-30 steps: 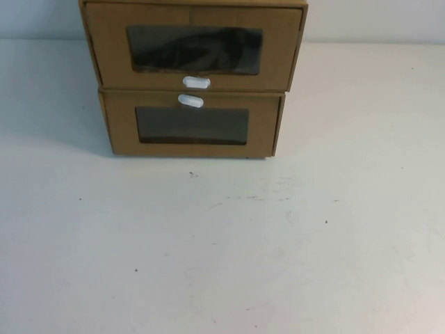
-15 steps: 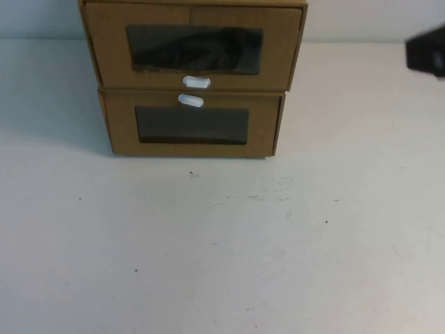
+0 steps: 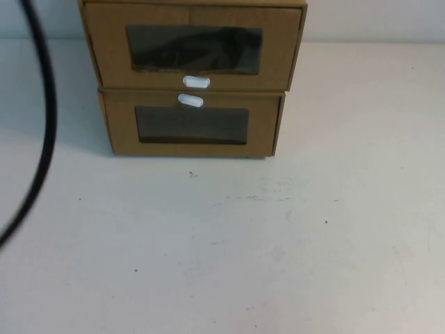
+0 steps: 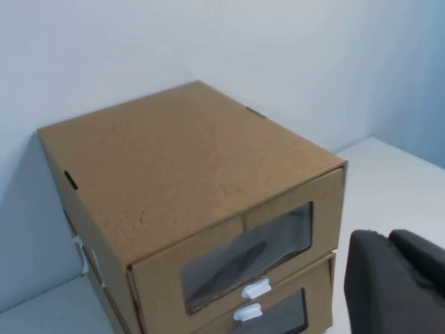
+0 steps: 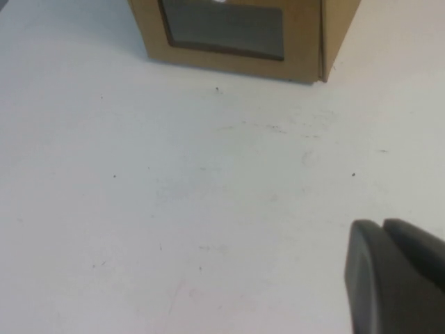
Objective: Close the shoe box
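Observation:
Two brown cardboard drawer boxes are stacked at the back of the table. The upper one is the shoe box [image 3: 108, 52], with a clear window [image 3: 195, 50] and a white pull tab [image 3: 196, 82] below it. Its front panel stands slightly forward of the lower box [image 3: 264, 129]. The left wrist view shows the shoe box [image 4: 181, 167] from above its left corner, with my left gripper [image 4: 387, 238] raised, shut and empty. My right gripper [image 5: 382, 224] is shut and empty, high over the bare table in front of the lower box [image 5: 306, 35]. Neither gripper shows in the high view.
The lower box has its white tab [image 3: 190, 101] above its window. A black cable [image 3: 43, 132] hangs across the left of the high view. The white table [image 3: 229, 243] stretches in front of the boxes, and a pale wall [image 4: 292, 62] stands behind them.
A dark shape at the right edge half a second ago has gone. A black cable has swung into the left of the high view. The boxes have not moved.

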Tool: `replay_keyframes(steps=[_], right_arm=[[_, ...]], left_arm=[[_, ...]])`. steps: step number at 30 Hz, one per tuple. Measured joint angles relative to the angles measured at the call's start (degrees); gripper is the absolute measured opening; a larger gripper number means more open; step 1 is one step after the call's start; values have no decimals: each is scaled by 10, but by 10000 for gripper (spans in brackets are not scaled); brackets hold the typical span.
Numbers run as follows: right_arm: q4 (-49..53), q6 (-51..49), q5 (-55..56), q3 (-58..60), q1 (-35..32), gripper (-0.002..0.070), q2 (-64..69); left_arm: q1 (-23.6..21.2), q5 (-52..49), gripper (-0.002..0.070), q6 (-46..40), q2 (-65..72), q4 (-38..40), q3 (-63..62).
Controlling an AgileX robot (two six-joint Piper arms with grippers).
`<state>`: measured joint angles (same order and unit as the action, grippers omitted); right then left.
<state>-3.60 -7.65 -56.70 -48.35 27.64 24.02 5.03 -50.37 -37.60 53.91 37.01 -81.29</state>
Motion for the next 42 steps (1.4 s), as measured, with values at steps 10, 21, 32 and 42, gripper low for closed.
replay_keyframes(steps=[10, 21, 32, 42], right_arm=[[0, -3, 21, 48, 0, -11, -20], [-19, -3, 183, 131, 0, -11, -21], [-23, -3, 510, 311, 0, -11, -21], [-24, -3, 646, 379, 0, -11, -20]], left_arm=[[0, 140, -5, -77, -364, 59, 389], [0, 281, -5, -77, -548, 67, 660], [0, 440, -5, -77, -547, 82, 827], [0, 401, -5, -76, -547, 90, 828]])
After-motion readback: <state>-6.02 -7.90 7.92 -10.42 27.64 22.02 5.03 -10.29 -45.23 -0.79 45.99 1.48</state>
